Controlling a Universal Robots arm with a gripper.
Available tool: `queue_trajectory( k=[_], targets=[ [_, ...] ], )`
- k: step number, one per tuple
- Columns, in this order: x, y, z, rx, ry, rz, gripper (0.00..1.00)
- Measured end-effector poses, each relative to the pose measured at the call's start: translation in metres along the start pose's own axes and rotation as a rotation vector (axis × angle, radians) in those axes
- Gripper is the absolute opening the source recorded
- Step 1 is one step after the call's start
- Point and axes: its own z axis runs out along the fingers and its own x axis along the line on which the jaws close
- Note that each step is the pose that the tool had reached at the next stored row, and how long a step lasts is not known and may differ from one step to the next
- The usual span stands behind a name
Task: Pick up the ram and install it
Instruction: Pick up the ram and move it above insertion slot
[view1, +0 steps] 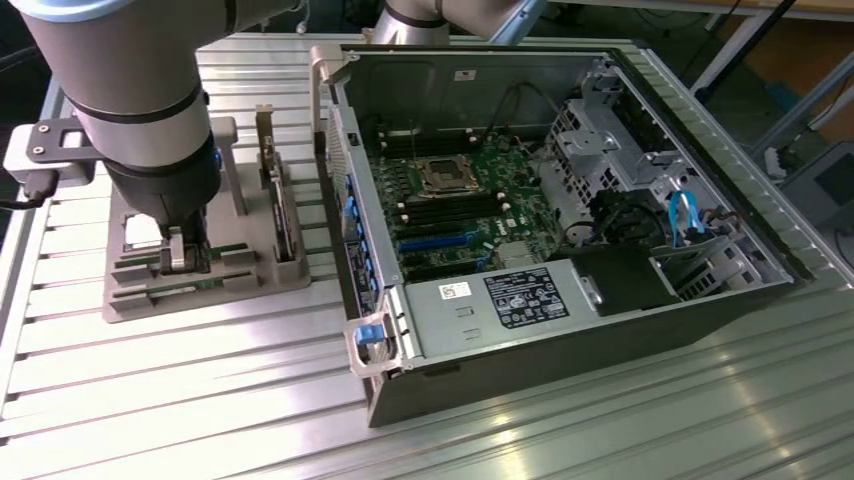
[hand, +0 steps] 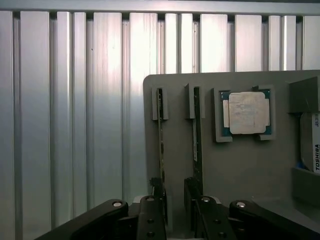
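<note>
My gripper (hand: 175, 194) hangs part open, holding nothing, over one end of the flat grey plastic holder block (hand: 235, 175) on the ribbed aluminium surface (hand: 75, 125). In the block's slots, a thin green ram stick (hand: 161, 145) and its twin stick (hand: 196, 140) stand on edge side by side. Their long axes run straight away from my fingertips. I cannot tell which of them lies between the tips.

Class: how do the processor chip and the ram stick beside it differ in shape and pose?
The ram stick stands on edge in a slot; the processor chip lies flat. The ram stick is long and narrow; the processor chip is square with a silver lid. Both sit in the grey holder.
</note>
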Motion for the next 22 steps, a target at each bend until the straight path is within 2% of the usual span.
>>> queue_trajectory(
  k=[6,22],
  targets=[
    [0.0002,-0.0003,0.0088,0.0000,0.0000,0.000,0.31],
    [0.0054,-0.0002,0.0113,0.0000,-0.0005,0.000,0.31]
  ],
)
